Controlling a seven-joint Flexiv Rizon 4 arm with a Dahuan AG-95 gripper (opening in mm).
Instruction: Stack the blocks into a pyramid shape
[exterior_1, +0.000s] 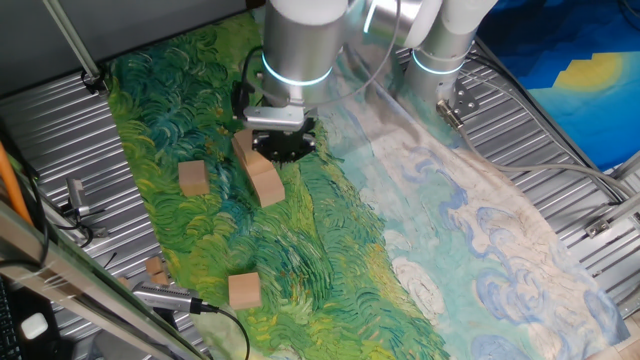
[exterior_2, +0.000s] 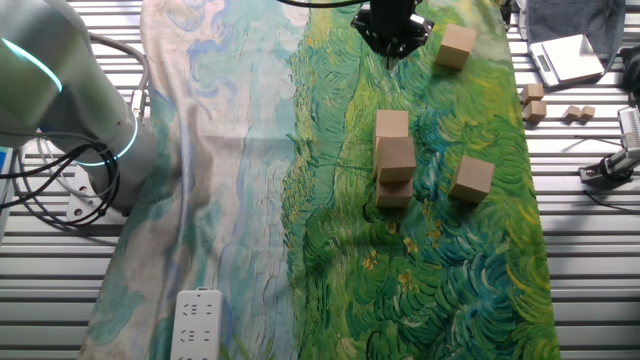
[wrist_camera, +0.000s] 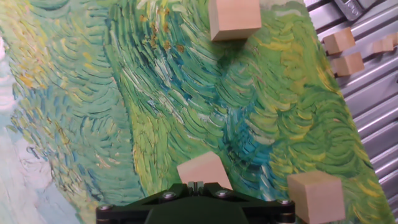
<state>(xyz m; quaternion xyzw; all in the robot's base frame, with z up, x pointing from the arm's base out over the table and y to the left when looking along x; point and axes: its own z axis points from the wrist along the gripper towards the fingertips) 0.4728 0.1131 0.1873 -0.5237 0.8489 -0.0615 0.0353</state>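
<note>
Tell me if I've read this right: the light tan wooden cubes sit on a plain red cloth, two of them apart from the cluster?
Not quite. The cloth is swirled green, yellow and pale blue, not plain red, as the other fixed view shows. Two light tan wooden cubes do lie apart from the cluster.

Opposed table views; downward hand view

Off-task clutter I can see

A painted cloth (exterior_2: 250, 150) covers the table; a white power strip (exterior_2: 197, 325) lies on it, small wooden scraps (exterior_2: 532, 102) beside the cloth.
</note>
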